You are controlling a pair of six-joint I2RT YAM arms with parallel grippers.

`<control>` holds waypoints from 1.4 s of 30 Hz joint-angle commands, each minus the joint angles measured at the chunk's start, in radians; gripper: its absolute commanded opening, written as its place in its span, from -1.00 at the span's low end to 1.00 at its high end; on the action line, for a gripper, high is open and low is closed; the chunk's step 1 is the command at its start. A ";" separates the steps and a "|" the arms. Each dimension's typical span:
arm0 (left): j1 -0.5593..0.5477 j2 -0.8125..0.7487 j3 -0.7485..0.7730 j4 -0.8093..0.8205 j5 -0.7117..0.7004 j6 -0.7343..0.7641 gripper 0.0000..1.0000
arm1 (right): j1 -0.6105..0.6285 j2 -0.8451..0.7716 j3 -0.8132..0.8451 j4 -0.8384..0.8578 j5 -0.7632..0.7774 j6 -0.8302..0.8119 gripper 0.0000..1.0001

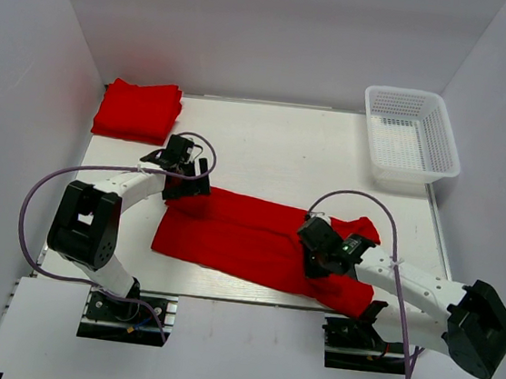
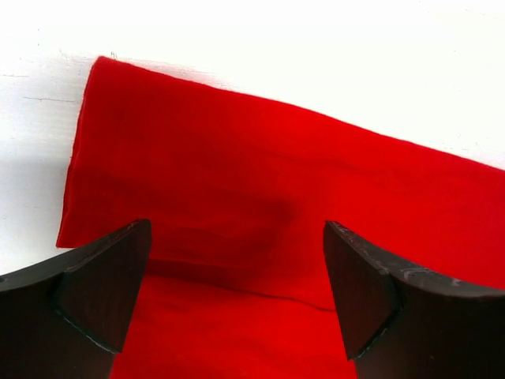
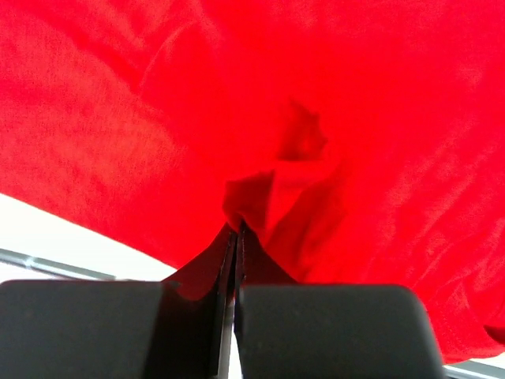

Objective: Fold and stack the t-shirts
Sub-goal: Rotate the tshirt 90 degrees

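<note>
T-shirt [image 1: 238,238] is mid-fold, I judge: my right jaws are clamped on a pinch of cloth, my left jaws stand apart with its end between them.

The left claw [image 2: 237,292] hovers spread wide over the red t-shirt [image 2: 260,181].

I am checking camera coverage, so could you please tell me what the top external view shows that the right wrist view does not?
Only the top view shows the folded shirts and the basket. Only the right wrist view shows the right fingers shut on a pinch of cloth. Both show the long shirt lying on the table.
</note>
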 commanded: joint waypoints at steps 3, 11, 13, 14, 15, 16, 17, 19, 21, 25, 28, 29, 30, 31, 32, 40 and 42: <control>-0.013 -0.050 0.001 0.010 0.016 0.009 1.00 | 0.057 0.042 0.026 -0.004 -0.119 -0.185 -1.00; -0.013 -0.041 -0.009 0.010 0.016 0.000 1.00 | 0.160 0.097 0.060 -0.038 -0.085 -0.244 -1.00; -0.013 -0.041 -0.019 0.010 0.016 -0.009 1.00 | 0.177 0.088 0.057 -0.041 -0.061 -0.237 -1.00; -0.013 -0.041 -0.019 0.010 0.016 -0.009 1.00 | 0.186 0.076 0.057 -0.038 -0.043 -0.227 -1.00; -0.013 -0.041 -0.019 0.010 0.007 -0.009 1.00 | 0.197 0.063 0.051 -0.035 -0.055 -0.228 -0.99; -0.013 -0.041 -0.019 0.010 0.007 -0.009 1.00 | 0.206 0.060 0.049 -0.033 -0.044 -0.222 -0.88; -0.013 -0.041 -0.019 0.010 0.007 -0.009 1.00 | 0.212 0.056 0.046 -0.029 -0.045 -0.220 -0.84; -0.013 -0.041 -0.019 0.010 0.007 -0.009 1.00 | 0.229 0.048 0.041 -0.024 -0.041 -0.217 -0.67; -0.013 -0.041 -0.028 0.010 0.007 -0.009 1.00 | 0.245 0.039 0.041 -0.026 -0.048 -0.217 -0.34; -0.013 -0.041 -0.028 0.010 -0.003 -0.009 1.00 | 0.263 -0.028 0.040 -0.023 -0.073 -0.225 0.03; -0.013 -0.041 -0.028 0.010 -0.012 -0.009 1.00 | 0.265 -0.099 0.029 -0.006 -0.055 -0.217 0.15; -0.013 -0.041 -0.028 0.010 -0.012 -0.019 1.00 | 0.262 -0.108 0.034 -0.007 -0.053 -0.216 0.19; -0.013 -0.041 -0.028 0.010 -0.012 -0.019 1.00 | 0.262 -0.133 0.035 -0.007 -0.044 -0.211 0.19; -0.013 -0.041 -0.028 0.010 -0.012 -0.019 1.00 | 0.262 -0.142 0.041 -0.007 -0.039 -0.207 0.25; -0.013 -0.041 -0.028 0.010 -0.012 -0.019 1.00 | 0.265 -0.148 0.041 0.006 -0.038 -0.208 0.32; -0.013 -0.041 -0.028 0.001 -0.021 -0.019 1.00 | 0.251 -0.138 0.083 -0.035 0.206 -0.027 0.65; -0.013 -0.041 -0.028 0.001 -0.021 -0.019 1.00 | 0.249 -0.115 0.097 -0.091 0.280 0.019 0.65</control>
